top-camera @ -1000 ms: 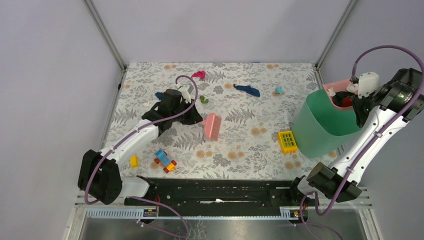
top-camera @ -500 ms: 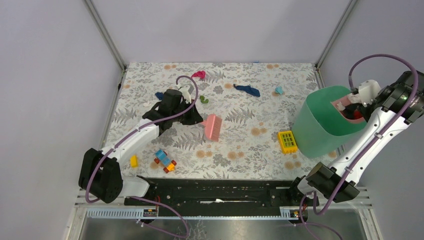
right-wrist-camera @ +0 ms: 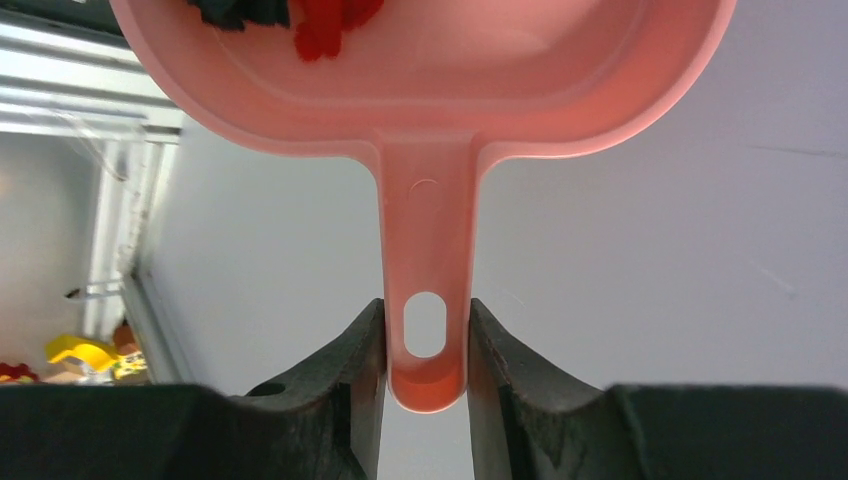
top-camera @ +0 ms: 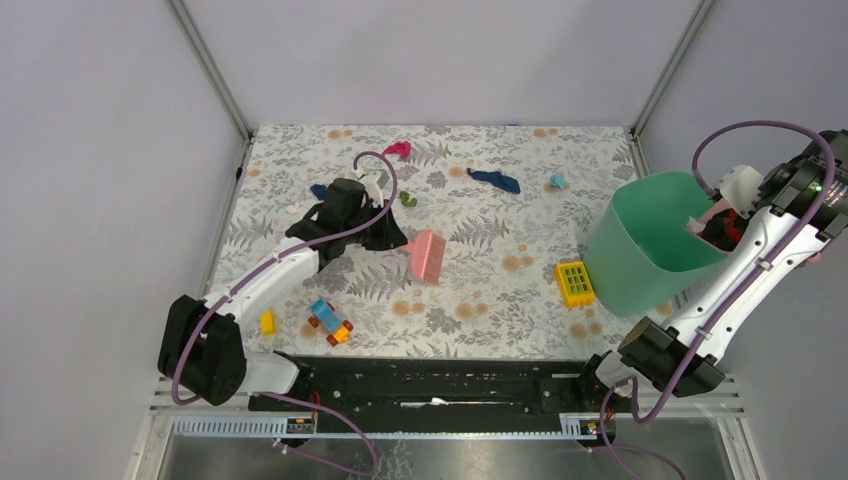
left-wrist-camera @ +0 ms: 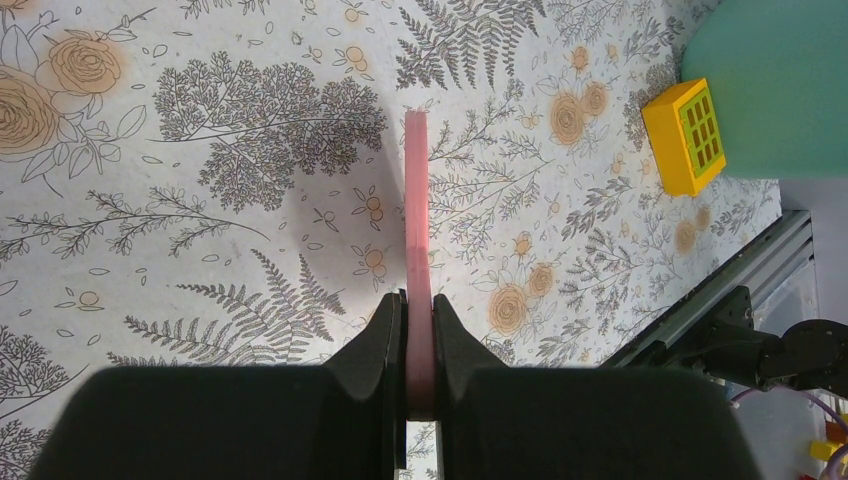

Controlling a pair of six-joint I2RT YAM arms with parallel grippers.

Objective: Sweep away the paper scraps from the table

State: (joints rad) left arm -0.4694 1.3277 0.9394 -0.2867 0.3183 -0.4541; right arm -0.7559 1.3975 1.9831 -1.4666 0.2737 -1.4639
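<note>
Unless the right gripper [right-wrist-camera: 425, 335], clamping the pink plastic dustpan [right-wrist-camera: 420, 90], tips squarely over the green plastic bin [top-camera: 630, 250], paper scraps [right-wrist-camera: 320, 20] spill outside; the left gripper [left-wrist-camera: 418, 320] pinches the pink bristle brush [left-wrist-camera: 416, 200].

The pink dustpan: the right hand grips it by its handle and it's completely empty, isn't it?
Not quite. The right hand does grip the pink dustpan by its handle, but it isn't empty: the right wrist view shows a red scrap and a dark scrap lying in it.
</note>
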